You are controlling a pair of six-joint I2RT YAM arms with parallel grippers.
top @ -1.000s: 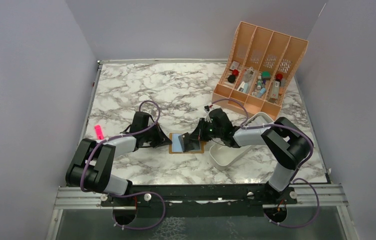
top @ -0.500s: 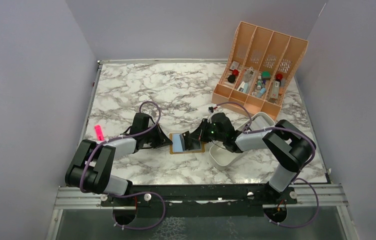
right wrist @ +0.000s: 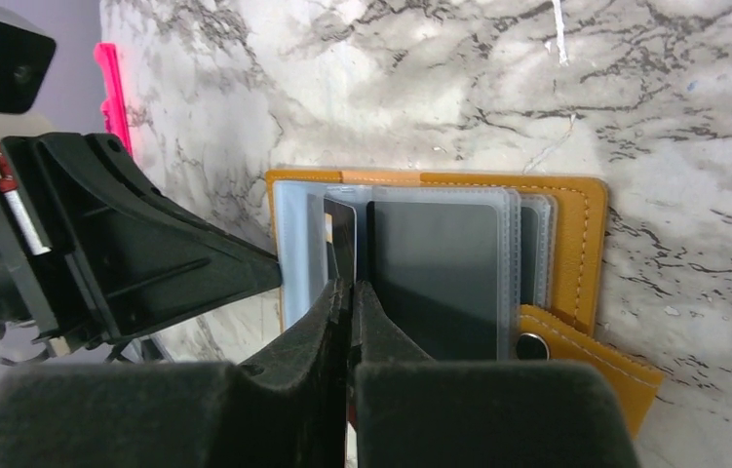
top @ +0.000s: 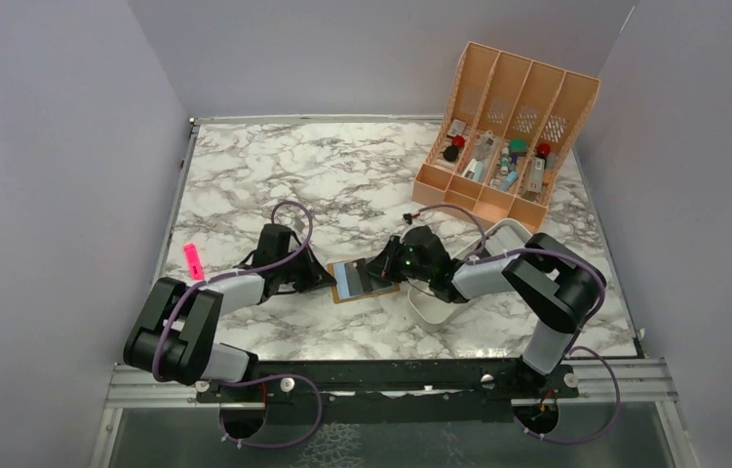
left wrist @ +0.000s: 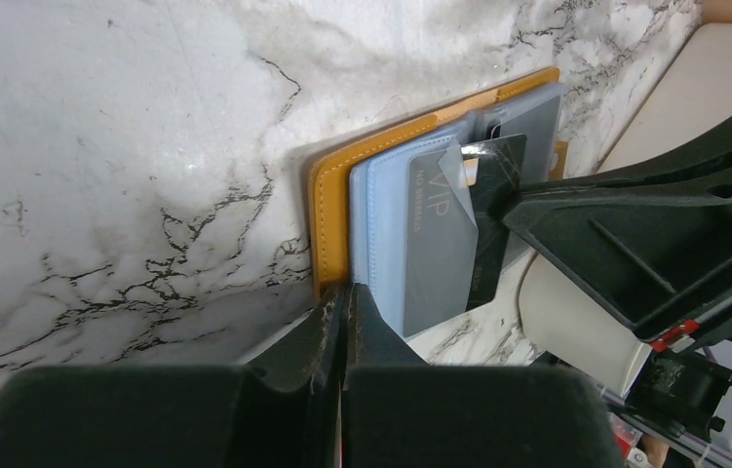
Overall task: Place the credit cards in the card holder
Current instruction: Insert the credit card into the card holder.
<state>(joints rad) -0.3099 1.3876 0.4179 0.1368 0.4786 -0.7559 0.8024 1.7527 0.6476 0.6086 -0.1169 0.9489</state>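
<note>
Pinching a dark credit card [right wrist: 340,239] by its near edge, the right hand [right wrist: 350,285] has both fingers pressed together on it. The card stands on edge, tilted, over the clear sleeves [right wrist: 435,273] just ahead of the fingertips. Whether its far end sits inside a sleeve cannot be told. Those sleeves belong to the card holder [right wrist: 581,244], which lies open and flat on the marble desk [top: 342,175] directly in front of this hand, its snap tab [right wrist: 531,344] just off to the hand's right. Facing it from the holder's other side, the left hand [left wrist: 342,290] has its fingers pressed together too, their tips touching the orange border. It is unclear whether they nip the cover or only bear on it. Just beyond those tips a grey card marked VIP [left wrist: 440,244] lies in a pale sleeve, and the dark card leans above it. Behind the right hand a white tray [top: 435,310] rests under that arm. Far beyond it stands a peach slotted organiser [top: 508,117], and a pink object [top: 192,257] lies well behind the left hand.
</note>
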